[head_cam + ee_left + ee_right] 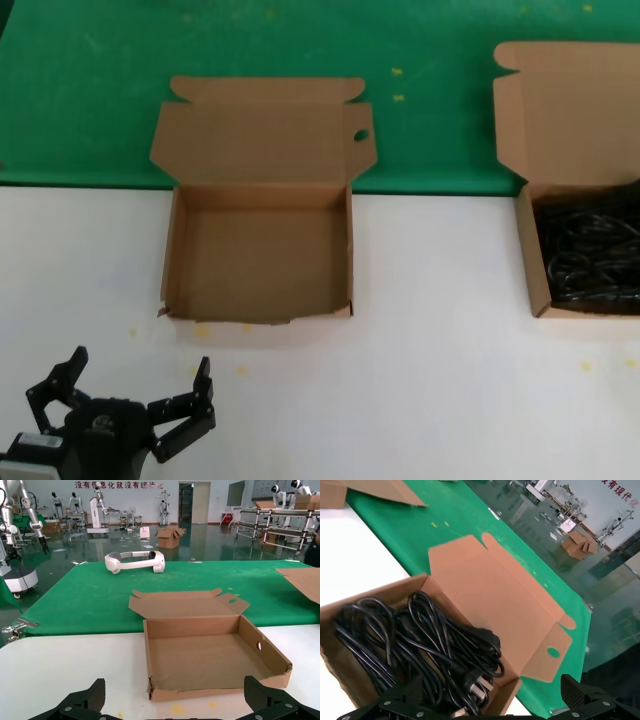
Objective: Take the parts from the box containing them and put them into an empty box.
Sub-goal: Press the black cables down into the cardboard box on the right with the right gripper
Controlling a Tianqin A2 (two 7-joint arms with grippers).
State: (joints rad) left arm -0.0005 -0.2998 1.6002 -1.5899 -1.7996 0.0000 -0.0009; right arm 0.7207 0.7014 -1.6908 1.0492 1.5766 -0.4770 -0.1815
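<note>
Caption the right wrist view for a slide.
Open right gripper hovers over black cables in their cardboard box.

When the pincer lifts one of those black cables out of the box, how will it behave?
Likely floppy: the black cables lie in loose loops, so a lifted one would probably sag and trail. Probably tangled: the loops overlap, so neighbours may come along. The plug end might swing.

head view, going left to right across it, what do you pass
left gripper, low at the near edge with its fingers spread → empty box with the round-holed lid flap, standing open → bare stretch of white table → box of black cables, cut off by the right edge
</note>
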